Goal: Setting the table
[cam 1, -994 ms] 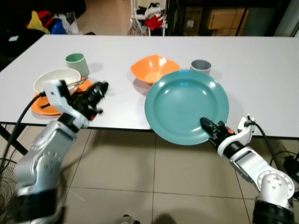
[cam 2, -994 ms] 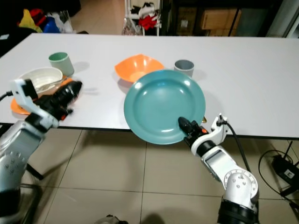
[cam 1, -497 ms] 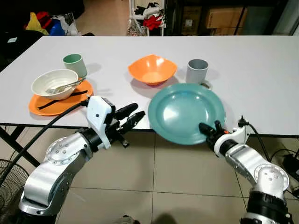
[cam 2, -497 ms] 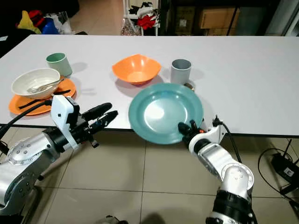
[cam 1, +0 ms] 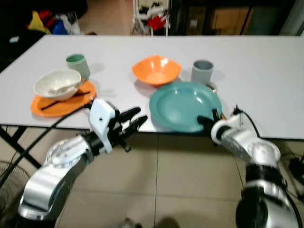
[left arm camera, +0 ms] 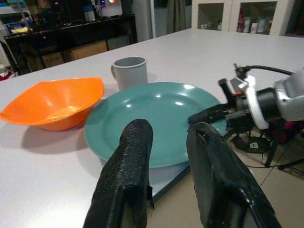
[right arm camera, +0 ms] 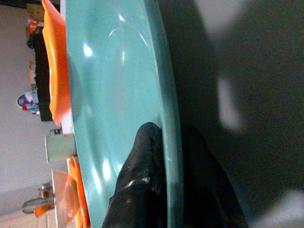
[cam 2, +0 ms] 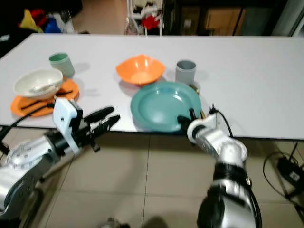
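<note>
A white bench (cam 1: 266,71) spans the upper half of the frame. Near its front edge, right of centre, lies a teal plate (cam 1: 183,105), its near rim pinched by the right gripper (cam 1: 207,122), whose fingers are closed on it. Behind it sit an orange bowl (cam 1: 156,70) and a grey cup (cam 1: 202,71). At lower left, the left gripper (cam 1: 131,121) hovers off the bench edge, fingers (left arm camera: 127,175) parted and holding nothing.

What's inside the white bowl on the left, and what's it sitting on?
The white bowl holds a piece of cutlery, apparently a fork; the blur hides anything more. The bowl sits on an orange plate, with a dark utensil lying across that plate. The plate's middle is covered by the bowl.
</note>
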You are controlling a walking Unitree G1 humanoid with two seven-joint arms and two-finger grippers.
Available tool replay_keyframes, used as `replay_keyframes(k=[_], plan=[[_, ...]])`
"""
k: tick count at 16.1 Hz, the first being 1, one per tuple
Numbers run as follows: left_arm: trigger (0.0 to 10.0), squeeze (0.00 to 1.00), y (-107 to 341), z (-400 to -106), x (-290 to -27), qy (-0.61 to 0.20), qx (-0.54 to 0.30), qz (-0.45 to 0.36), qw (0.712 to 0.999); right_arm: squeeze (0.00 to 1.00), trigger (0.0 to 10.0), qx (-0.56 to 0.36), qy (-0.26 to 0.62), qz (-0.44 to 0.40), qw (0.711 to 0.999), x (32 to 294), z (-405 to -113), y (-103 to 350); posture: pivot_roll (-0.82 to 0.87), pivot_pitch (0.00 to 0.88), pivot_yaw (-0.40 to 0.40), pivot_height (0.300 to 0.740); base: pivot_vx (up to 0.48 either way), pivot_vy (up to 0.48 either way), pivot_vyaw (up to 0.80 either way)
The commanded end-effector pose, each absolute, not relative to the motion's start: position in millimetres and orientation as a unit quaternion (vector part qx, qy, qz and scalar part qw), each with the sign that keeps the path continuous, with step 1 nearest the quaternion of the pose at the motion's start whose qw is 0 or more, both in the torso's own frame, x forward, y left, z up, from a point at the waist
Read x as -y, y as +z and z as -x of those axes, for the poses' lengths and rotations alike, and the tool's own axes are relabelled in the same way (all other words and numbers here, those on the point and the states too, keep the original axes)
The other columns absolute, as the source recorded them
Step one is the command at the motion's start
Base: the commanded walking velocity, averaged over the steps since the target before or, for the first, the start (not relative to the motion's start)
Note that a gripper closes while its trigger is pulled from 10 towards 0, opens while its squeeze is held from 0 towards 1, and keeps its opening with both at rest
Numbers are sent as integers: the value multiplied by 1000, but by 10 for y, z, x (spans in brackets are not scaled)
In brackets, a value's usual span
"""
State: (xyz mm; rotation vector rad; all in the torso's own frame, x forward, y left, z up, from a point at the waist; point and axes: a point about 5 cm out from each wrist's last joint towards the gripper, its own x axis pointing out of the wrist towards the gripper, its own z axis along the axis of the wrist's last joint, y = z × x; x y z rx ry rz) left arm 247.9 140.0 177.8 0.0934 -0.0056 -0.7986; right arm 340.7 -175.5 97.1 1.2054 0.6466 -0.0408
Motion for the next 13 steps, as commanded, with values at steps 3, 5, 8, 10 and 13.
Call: replay_keyframes(k=[3, 5, 8, 10, 13], plan=[[10000, 0, 1827, -2472, -1393, -392, 6, -62, 918, 0, 10000, -286, -26, -538, 793, 1705, -3615, 1059, 130, 0, 56, 740, 0, 0, 0], [10000, 0, 1826, -2465, -1384, -394, 4, -63, 917, 0, 10000, -296, -19, -523, 799, 1609, -3694, 1066, 149, 0, 50, 740, 0, 0, 0], [10000, 0, 1832, -2492, -1328, -399, 6, -64, 915, 0, 10000, -306, -21, -510, 804, 1517, -3709, 986, 160, 0, 44, 740, 0, 0, 0], [10000, 0, 1843, -2501, -1313, -399, 8, -62, 915, 0, 10000, -307, -16, -503, 808, 1448, -3714, 965, 164, 0, 42, 740, 0, 0, 0], [10000, 0, 1863, -2538, -1306, -393, 13, -55, 918, 663, 10000, -282, -35, -510, 812, 1458, -3737, 944, 168, 0, 42, 740, 0, 0, 0]])
